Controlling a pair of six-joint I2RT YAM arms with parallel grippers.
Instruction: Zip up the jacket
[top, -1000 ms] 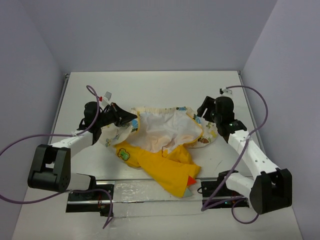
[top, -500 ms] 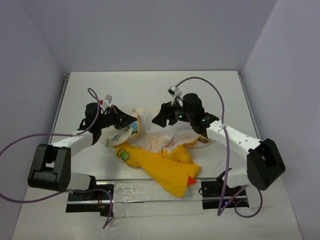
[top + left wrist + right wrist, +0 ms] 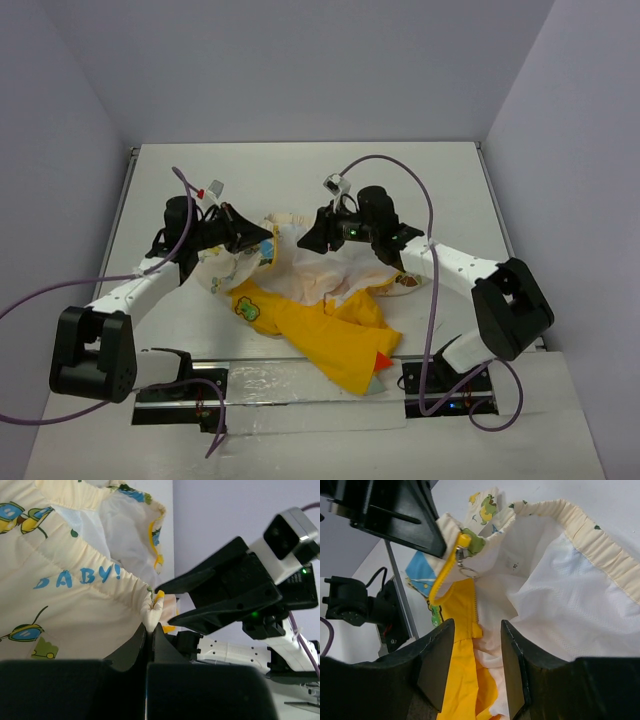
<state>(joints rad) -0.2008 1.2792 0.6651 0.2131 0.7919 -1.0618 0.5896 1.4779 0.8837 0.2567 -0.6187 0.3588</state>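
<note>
Left wrist: the jacket (image 3: 75, 605) is pinched by the left gripper (image 3: 149, 630), seemingly as an anchor, the right gripper (image 3: 476, 626) held spread for the zipper pull (image 3: 451, 562)

My left fingers (image 3: 134, 652) are a dark blur along the bottom of the left wrist view, their bases cut off. The jacket (image 3: 75, 605) runs out past that view's left and top edges. From above, their tips are too small to tell apart against the cloth, and so is the zip (image 3: 447, 573). My right fingers (image 3: 436, 662) are cropped at the bottom of their own view, where the jacket runs off the right edge.
</note>
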